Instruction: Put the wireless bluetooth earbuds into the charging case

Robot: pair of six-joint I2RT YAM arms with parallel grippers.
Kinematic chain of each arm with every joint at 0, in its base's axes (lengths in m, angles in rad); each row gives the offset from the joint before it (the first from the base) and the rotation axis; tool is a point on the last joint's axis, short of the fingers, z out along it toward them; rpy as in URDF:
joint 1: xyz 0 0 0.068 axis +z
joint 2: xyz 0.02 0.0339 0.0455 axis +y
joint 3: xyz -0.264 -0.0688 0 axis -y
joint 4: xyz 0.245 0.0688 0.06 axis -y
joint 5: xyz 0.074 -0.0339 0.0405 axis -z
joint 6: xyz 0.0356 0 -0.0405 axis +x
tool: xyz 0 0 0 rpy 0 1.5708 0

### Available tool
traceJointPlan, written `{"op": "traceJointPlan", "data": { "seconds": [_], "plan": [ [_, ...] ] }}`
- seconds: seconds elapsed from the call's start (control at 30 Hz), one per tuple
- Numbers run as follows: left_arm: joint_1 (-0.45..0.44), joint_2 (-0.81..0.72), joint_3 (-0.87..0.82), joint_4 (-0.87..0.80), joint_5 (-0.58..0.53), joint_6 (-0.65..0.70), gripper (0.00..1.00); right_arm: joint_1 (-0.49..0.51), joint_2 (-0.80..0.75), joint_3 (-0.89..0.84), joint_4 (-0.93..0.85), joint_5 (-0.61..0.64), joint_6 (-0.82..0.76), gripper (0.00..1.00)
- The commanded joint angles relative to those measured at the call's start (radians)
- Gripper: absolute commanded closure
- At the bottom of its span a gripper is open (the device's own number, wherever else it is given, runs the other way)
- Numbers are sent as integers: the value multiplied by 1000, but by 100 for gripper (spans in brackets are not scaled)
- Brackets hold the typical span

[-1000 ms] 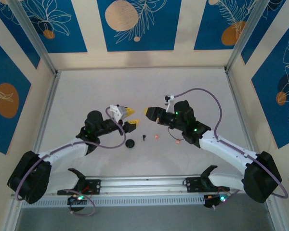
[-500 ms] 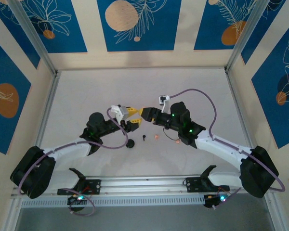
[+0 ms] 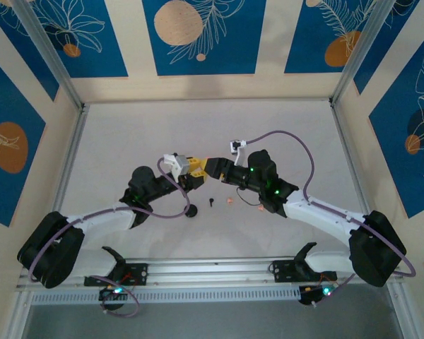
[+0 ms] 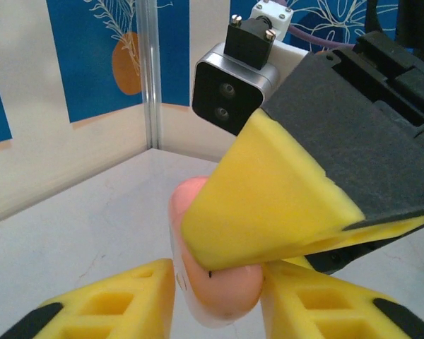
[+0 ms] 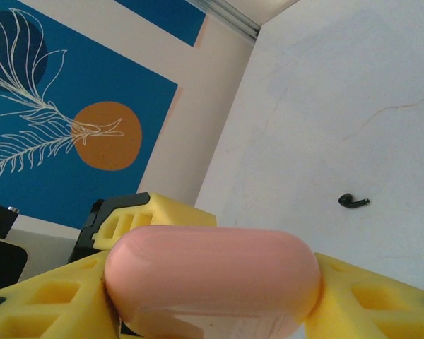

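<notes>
1. White, faintly veined table (image 3: 198, 127) sits inside blue-and-cream panel walls. In the top view we see both arms meeting at mid-frame.
2. We judge the step in hand to be readying the pink case (image 4: 219, 282), either passing it over or opening its lid.
3. The left gripper (image 3: 193, 169) has its jaws narrowed onto the case's sides. The right gripper (image 3: 215, 168) clamps it too.
4. A black earbud (image 3: 211, 203) and a pink earbud (image 3: 229, 200) lie on the table just below the grippers.
5. Next, we think one gripper must steady the case while the other lets go to fetch an earbud.

Left gripper (image 3: 196, 174) and right gripper (image 3: 212, 168) meet tip-to-tip, fingers clamped.
</notes>
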Motion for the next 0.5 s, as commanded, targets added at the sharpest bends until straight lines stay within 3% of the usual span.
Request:
{"op": "traceJointPlan", "data": {
  "seconds": [0.0,0.23,0.47],
  "plan": [
    [-13,1,-2,34,-1,-5,66,9,4,19,36,-14,9,43],
    [-12,5,2,32,-2,-14,63,20,6,20,42,-35,10,43],
    [-11,1,10,-5,7,-36,74,26,-4,17,28,-38,-7,43]
  ]
}}
